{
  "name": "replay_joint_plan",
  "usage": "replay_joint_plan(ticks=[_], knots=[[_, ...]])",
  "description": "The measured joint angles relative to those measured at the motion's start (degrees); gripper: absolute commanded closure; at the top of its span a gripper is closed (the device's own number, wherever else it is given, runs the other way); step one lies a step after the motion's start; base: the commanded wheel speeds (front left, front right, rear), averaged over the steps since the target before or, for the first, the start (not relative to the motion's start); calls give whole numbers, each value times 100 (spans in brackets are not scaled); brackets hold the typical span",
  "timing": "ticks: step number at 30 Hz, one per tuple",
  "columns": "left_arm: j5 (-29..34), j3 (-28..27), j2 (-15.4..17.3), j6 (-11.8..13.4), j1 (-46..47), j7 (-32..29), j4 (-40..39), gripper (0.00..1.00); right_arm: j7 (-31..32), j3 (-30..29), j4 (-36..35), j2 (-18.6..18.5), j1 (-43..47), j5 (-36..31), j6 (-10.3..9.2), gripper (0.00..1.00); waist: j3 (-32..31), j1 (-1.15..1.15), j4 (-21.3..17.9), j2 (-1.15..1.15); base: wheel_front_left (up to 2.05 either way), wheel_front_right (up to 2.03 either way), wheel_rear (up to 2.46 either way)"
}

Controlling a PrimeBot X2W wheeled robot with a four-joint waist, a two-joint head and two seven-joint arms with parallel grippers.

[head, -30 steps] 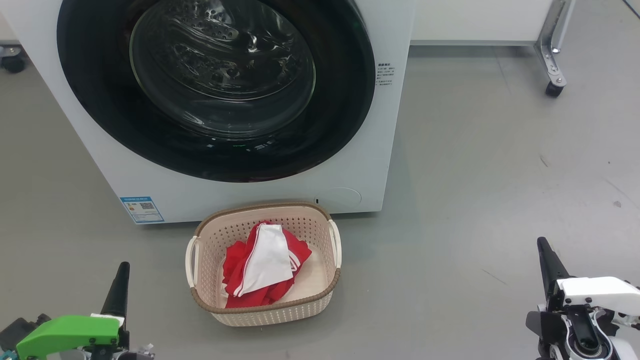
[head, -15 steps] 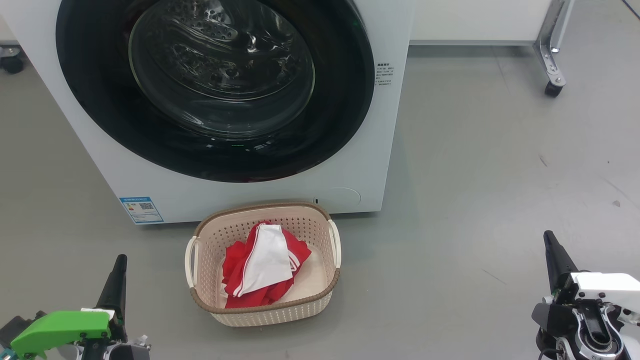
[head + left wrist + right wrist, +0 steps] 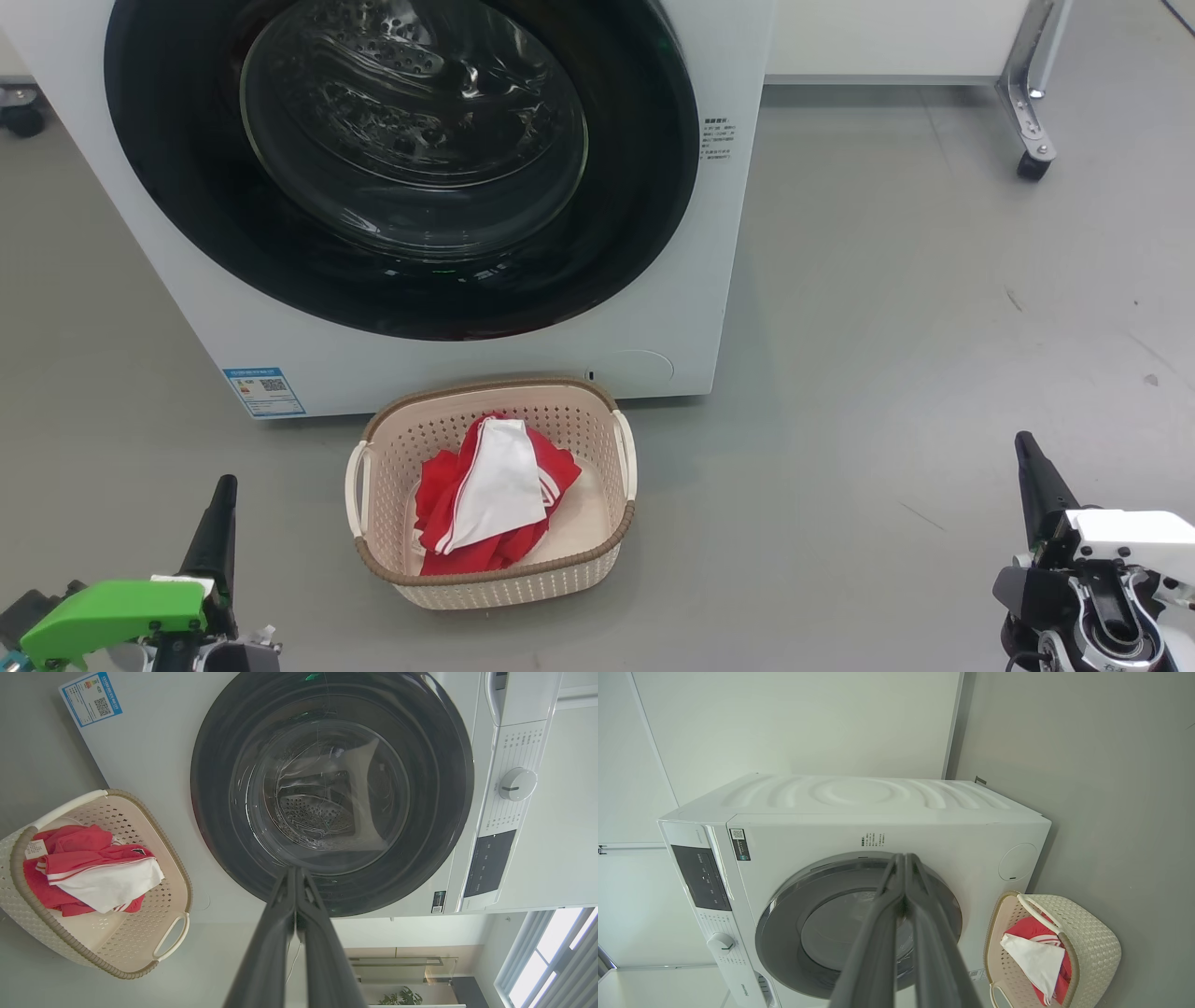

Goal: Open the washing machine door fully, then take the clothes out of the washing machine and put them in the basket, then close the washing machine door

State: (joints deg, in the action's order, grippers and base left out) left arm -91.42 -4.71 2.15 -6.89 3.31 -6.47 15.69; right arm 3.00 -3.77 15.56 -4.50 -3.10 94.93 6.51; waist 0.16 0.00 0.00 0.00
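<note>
Fingers of the left gripper and right gripper are clenched empty, and the large round glossy black door, if left unlatched, could swing open.

The head view looks steeply down from close by at the big white front-loading washing machine and the small cream perforated plastic basket. Both wrist views sit lower, rolled sideways in opposite directions. They face the same machine front and basket, the left squarely and the right obliquely.
</note>
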Motion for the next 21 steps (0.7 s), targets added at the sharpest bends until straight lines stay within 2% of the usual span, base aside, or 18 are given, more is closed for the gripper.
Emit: replay_joint_plan(ticks=[21], knots=[[0, -1, -1, 0, 1, 0, 0, 100, 24, -12, 25, 1, -1, 0, 15, 100, 0, 0, 0, 0, 0, 0, 0]])
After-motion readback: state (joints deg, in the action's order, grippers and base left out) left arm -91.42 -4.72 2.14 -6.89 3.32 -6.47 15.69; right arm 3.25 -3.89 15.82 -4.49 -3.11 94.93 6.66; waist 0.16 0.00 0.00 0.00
